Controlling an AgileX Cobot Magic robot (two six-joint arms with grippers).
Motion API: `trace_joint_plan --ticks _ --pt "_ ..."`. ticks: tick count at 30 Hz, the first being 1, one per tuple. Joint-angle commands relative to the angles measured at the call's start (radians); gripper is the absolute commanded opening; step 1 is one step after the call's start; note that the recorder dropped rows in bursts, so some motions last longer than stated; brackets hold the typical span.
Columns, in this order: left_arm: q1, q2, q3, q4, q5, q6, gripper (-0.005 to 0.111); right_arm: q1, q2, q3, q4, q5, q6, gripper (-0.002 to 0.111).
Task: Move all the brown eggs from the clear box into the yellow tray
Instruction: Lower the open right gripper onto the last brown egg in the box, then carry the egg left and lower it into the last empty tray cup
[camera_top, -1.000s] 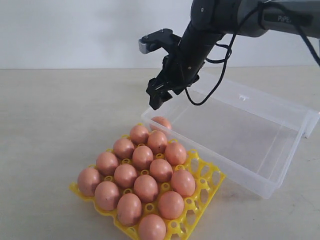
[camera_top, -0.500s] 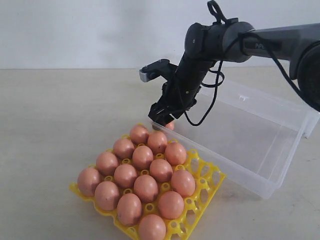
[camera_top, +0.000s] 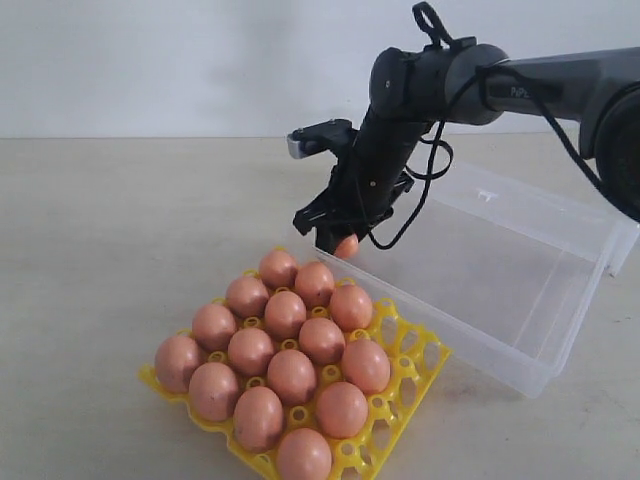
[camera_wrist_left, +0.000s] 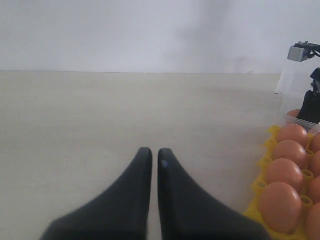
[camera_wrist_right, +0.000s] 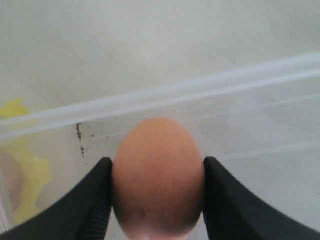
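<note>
Left wrist view, close to lens: left gripper (camera_wrist_left: 152, 161) sits well above the pale table (camera_wrist_left: 90, 115). Its two black fingers (camera_wrist_left: 125, 200) are drawn almost together with only a thin slit between them, and nothing is held.
Exterior view, nearest: yellow tray (camera_top: 418, 362) lies flat on the table, turned cornerwise to the camera.
Tray load: brown eggs (camera_top: 291, 375) stand in the cups; fifteen counted, in close rows.
Tray, right edge: a strip of bare yellow cups and pegs runs along it.
Tray to box: the tray's right corner is just beside the near wall of the clear box (camera_top: 520, 345); contact cannot be told.
Right gripper (camera_top: 338, 236): points down at the box's near-left corner, just behind the tray's far row.
Grip: the black fingers (camera_wrist_right: 95, 195) are closed partway, one pressed to each flank of the held egg (camera_wrist_right: 158, 172).
Held egg, place: inside the box corner, by the rim. Whether it is clear of the box floor cannot be told.
Box: low see-through walls, set at an angle behind and to the right of the tray.
Right arm (camera_top: 450, 80): dark grey, reaches in from the upper right, with a black cable looped beside the wrist.
Farthest: a plain light wall (camera_top: 150, 60) stands behind the table.
</note>
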Motion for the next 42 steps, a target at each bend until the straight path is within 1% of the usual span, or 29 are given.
trace_joint_plan --ticks 1,4,7,9,14,17,20,23,31,37,39,42 --pt "-0.005 -0.003 0.004 0.003 -0.006 0.0 0.004 -0.009 -0.077 -0.001 -0.062 -0.003 0.165 0.0" --pt "-0.005 -0.003 0.004 0.003 -0.006 0.0 0.004 -0.009 -0.141 0.052 -0.082 -0.07 0.216 0.0" --pt "-0.005 -0.003 0.004 0.003 -0.006 0.0 0.004 -0.009 -0.251 0.198 -0.091 -0.23 0.307 0.0" --pt "-0.005 -0.003 0.004 0.003 -0.006 0.0 0.004 -0.009 -0.34 0.371 -0.082 -0.399 0.341 0.0" --pt "-0.005 -0.003 0.004 0.003 -0.004 0.0 0.004 0.017 -0.63 0.911 0.049 -1.041 0.35 0.0" --pt "-0.005 -0.003 0.004 0.003 -0.004 0.0 0.004 0.051 -0.774 1.146 0.018 -1.236 0.35 0.0" --pt "-0.005 -0.003 0.004 0.003 -0.004 0.0 0.004 0.065 -0.875 1.284 -0.033 -1.235 0.36 0.0" --pt "-0.005 -0.003 0.004 0.003 -0.004 0.0 0.004 0.084 -0.959 1.354 -0.035 -1.192 0.425 0.0" --pt "-0.005 -0.003 0.004 0.003 -0.004 0.0 0.004 0.152 -1.119 1.43 -0.137 -1.264 0.564 0.0" --pt "-0.005 -0.003 0.004 0.003 -0.004 0.0 0.004 0.152 -1.159 1.43 -0.327 -1.295 0.75 0.0" --pt "-0.005 -0.003 0.004 0.003 -0.004 0.0 0.004 0.152 -1.161 1.43 -0.441 -1.338 0.833 0.0" --pt "-0.005 -0.003 0.004 0.003 -0.002 0.0 0.004 0.15 -1.161 1.43 -0.593 -1.447 0.885 0.0"
